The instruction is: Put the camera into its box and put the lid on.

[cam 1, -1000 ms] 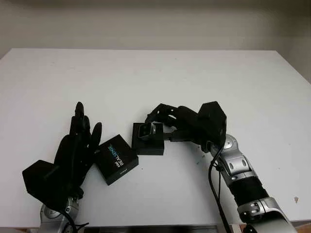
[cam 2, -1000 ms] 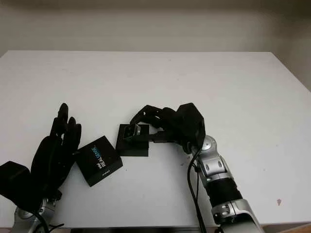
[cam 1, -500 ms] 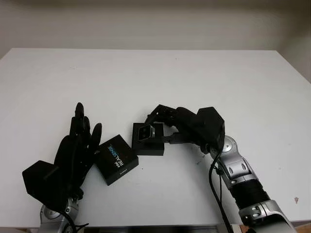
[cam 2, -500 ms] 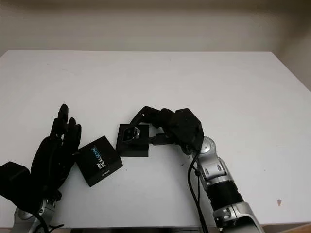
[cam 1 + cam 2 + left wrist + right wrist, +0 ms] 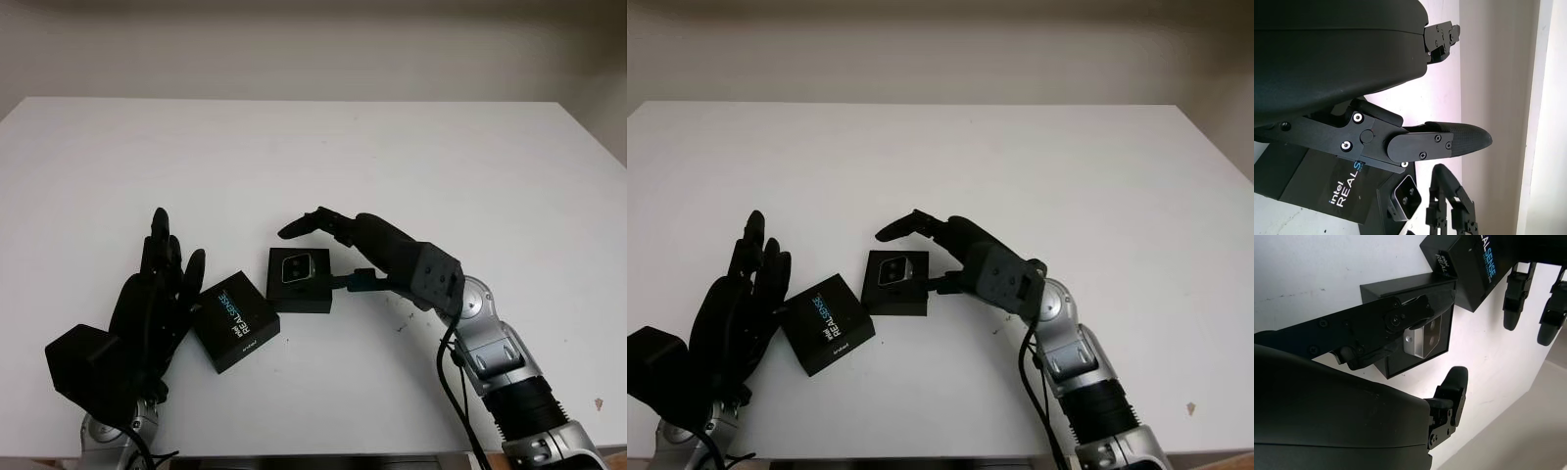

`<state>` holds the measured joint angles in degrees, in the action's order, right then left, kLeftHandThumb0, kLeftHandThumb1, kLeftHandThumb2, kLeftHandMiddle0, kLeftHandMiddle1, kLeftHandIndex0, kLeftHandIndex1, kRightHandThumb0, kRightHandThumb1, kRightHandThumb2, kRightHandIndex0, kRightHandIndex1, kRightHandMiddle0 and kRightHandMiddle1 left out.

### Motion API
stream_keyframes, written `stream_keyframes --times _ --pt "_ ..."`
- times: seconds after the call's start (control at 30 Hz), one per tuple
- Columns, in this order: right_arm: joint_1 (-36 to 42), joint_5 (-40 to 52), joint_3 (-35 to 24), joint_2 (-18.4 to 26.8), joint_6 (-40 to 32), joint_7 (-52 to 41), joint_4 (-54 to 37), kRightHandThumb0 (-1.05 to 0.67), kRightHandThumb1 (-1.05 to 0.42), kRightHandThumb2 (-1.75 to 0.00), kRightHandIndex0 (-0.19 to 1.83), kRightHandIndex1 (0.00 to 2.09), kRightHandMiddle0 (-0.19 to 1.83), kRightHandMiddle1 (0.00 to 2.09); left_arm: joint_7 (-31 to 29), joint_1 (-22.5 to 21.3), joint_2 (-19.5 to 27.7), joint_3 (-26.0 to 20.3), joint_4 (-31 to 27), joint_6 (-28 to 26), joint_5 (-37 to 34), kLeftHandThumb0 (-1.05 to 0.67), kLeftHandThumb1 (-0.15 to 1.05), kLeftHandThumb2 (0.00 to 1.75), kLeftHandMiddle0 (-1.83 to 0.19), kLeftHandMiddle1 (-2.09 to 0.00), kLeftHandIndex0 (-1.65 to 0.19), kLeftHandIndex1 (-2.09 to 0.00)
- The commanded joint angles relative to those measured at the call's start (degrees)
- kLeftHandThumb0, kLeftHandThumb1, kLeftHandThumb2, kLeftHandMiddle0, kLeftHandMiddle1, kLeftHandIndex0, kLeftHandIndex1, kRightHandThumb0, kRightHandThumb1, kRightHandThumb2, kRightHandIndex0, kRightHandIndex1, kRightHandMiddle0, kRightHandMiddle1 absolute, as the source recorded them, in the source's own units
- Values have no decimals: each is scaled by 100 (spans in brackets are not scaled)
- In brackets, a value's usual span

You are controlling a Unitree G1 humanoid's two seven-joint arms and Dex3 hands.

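Observation:
A small silver camera (image 5: 297, 266) lies inside the open black box (image 5: 313, 298) near the middle of the table. My right hand (image 5: 338, 250) is open just right of the box, its fingers (image 5: 306, 224) reaching over the far side and touching nothing. The black lid (image 5: 235, 320), printed REALSENSE, sits on the table left of the box, tilted. My left hand (image 5: 152, 299) is open against the lid's left side and holds nothing. In the right wrist view the camera (image 5: 1424, 337) sits in the box (image 5: 1376, 286) under one finger.
The white table (image 5: 313, 157) stretches wide behind and to both sides. Its front edge runs close below both arms. A small dark speck (image 5: 598, 401) marks the table at the far right front.
My right hand has let go of the camera, which now lies in the box. The hand opened and rose a little. The left hand and lid stayed put.

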<state>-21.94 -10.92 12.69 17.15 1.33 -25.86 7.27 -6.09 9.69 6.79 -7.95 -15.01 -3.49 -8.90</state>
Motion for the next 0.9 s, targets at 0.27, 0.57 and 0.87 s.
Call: stream_keyframes --times 0.27,0.57,0.87 --pt "269 -224 -57 148 315 346 -491 -54 -98 -6 0 5 10 39 -23 -4 29 -5 -53 51 33 -75 105 44 17 -5 17 -5" --pt "677 -1593 179 947 2151 972 -742 -71 -105 -48 -4 3 0 21 4 26 4 -6 -117 -2 10 -75 105 44 16 -5 17 -5" --pt "936 -2124 229 1437 2704 1079 -484 -76 -105 -54 -10 2 -5 13 -16 70 18 -24 -138 18 -3 -75 105 43 16 -5 17 -5"
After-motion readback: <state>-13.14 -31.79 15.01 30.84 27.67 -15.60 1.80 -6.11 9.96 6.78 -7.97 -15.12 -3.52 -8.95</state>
